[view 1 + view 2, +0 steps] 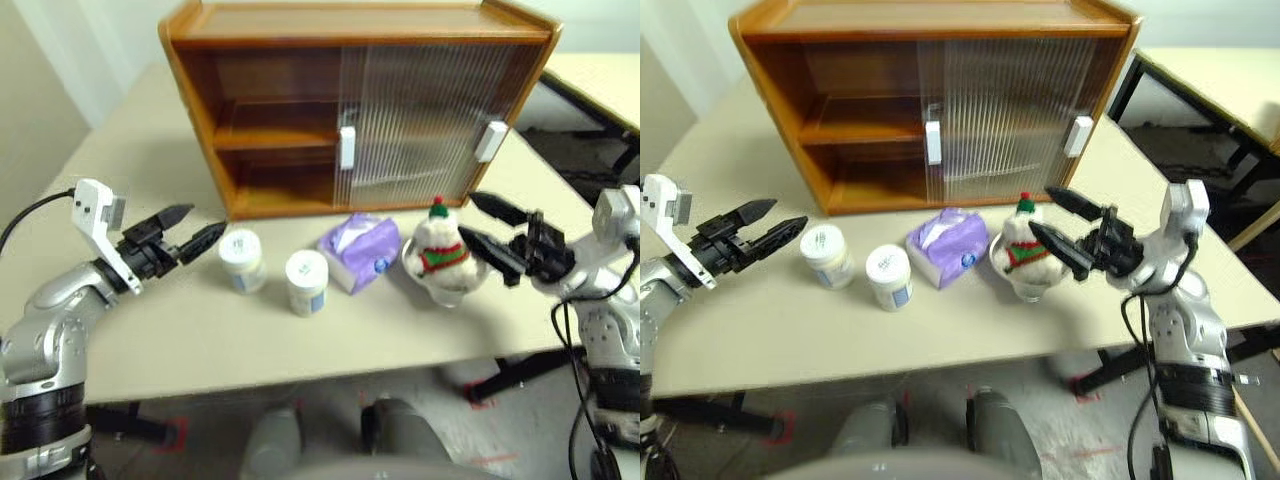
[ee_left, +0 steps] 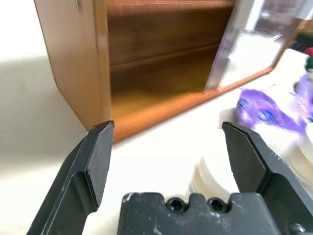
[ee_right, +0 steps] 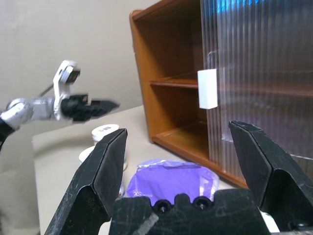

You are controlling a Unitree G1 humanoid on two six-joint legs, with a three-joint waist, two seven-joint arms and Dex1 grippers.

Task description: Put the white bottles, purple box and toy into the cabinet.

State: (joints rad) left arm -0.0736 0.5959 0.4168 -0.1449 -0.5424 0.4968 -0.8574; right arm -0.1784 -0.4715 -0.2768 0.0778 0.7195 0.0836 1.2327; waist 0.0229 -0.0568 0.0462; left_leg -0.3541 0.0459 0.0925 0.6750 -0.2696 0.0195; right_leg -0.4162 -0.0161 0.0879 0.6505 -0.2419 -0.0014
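Honey-brown wooden cabinet (image 1: 350, 100) open on its left half; all four items not yet stowed.

Both ribbed sliding doors (image 1: 420, 110) sit over the right half, so the two left shelf bays are clear to load, which I judge is why the goods are lined up just in front. On the tabletop (image 1: 130, 330), left to right: two white bottles (image 1: 243, 259) (image 1: 306, 282), squat with round lids and pale blue labels; the purple box (image 1: 358, 252), a soft lavender pack with tissue crumpled at its top; the toy (image 1: 439, 250), white plush with red-and-green hat and scarf, seated in a glass bowl. My left hand (image 1: 200, 235) hangs spread and empty, just left of the nearest bottle. My right hand (image 1: 488, 225) is spread and empty beside the toy, apparently placed for a pickup.
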